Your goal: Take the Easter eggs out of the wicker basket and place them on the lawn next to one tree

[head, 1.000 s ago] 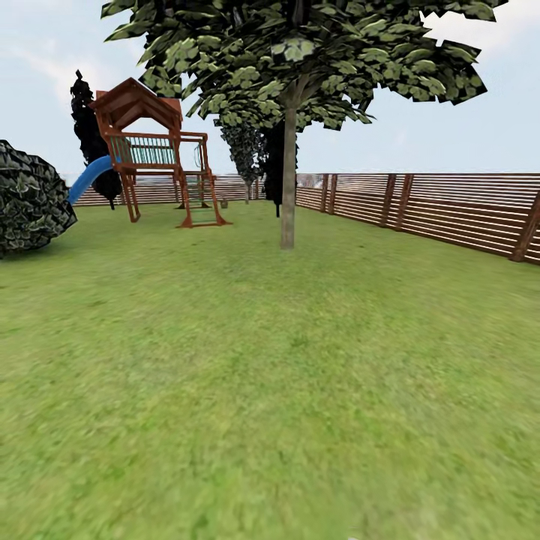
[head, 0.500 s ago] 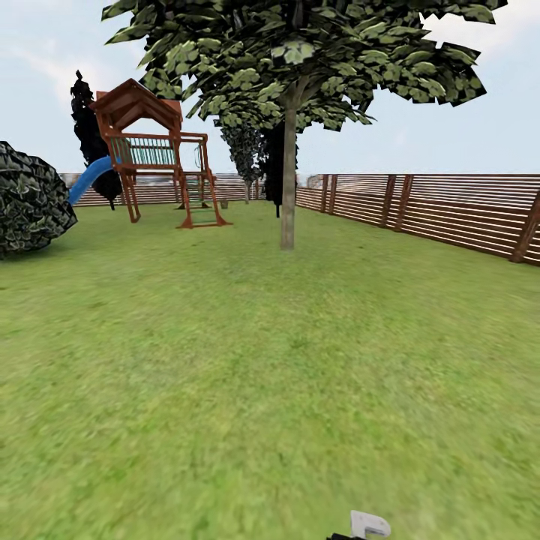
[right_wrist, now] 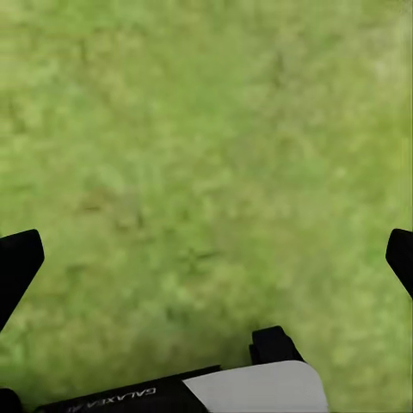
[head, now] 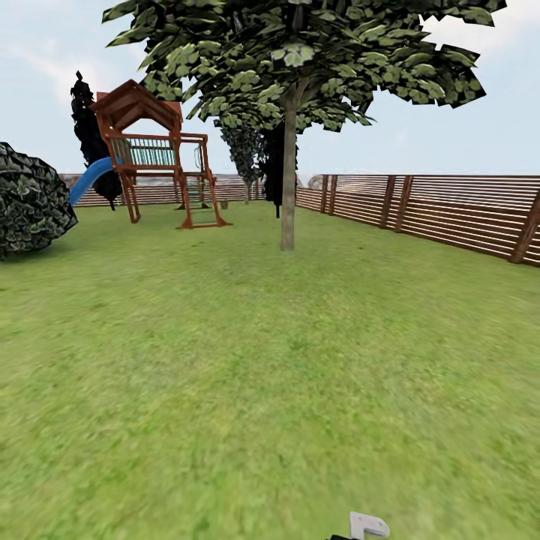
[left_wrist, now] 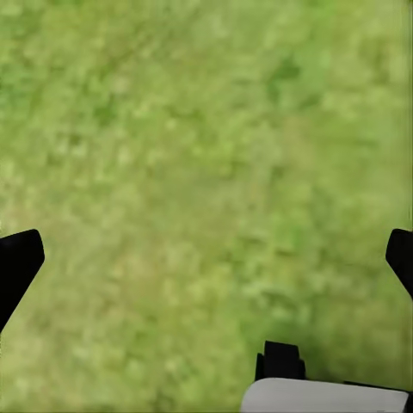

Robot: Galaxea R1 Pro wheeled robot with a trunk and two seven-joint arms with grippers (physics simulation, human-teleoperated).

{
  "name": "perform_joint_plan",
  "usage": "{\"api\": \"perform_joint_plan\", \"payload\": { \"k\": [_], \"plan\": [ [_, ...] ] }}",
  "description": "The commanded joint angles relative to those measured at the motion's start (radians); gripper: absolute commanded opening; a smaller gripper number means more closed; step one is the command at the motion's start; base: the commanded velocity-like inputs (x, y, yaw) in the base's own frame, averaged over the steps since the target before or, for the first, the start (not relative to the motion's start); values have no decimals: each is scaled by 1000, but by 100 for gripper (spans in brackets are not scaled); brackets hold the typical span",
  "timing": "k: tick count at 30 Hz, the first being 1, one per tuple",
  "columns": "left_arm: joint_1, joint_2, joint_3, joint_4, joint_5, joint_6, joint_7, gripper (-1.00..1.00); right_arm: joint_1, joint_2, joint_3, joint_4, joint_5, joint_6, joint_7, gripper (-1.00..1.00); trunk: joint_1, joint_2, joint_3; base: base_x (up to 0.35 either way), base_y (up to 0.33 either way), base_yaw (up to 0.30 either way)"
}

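Observation:
The lawn (head: 247,375) spreads ahead inside the garden's brown slatted fence (head: 450,214). Far back near the fence stands a tree (head: 245,154) with dark mottled foliage and a thin trunk. The Easter eggs are out of view. A tiny brownish object (head: 223,203) sits on the grass by the playset; it is too small to tell whether it is the wicker basket. My left gripper (left_wrist: 206,258) hangs open over bare grass. My right gripper (right_wrist: 206,258) is also open over bare grass, holding nothing.
A nearer tree (head: 288,187) with lighter leaves and a forked top stands mid-lawn. A wooden playset (head: 157,157) with a blue slide is at the back left, a dark bush (head: 30,199) at the left edge. A grey-white arm part (head: 367,525) pokes in at the bottom.
A grey-white arm part has risen into the bottom edge of the head view. The garden scene itself has stayed as it was.

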Motion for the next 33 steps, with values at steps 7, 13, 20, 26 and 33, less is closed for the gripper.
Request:
{"api": "perform_joint_plan", "payload": {
  "k": [7,13,20,26,33],
  "plan": [
    [0,4,1,2,3,-4,1,100,2,1,-1,1,-6,1,-4,100,-27,48,21,0,0,125],
    [1,0,-1,3,1,-3,2,100,4,2,0,1,-5,-1,-4,100,-50,90,40,0,0,277],
    [1,0,-1,4,1,-4,1,100,5,2,0,1,-6,0,-4,100,-61,111,49,0,0,291],
    [2,-3,-2,4,-5,-4,1,100,5,2,0,1,-6,2,-4,100,-61,111,49,0,0,292],
    [2,2,-7,20,-9,-74,2,100,6,1,0,1,-5,0,-3,100,-61,111,49,201,0,148]
  ]
}}
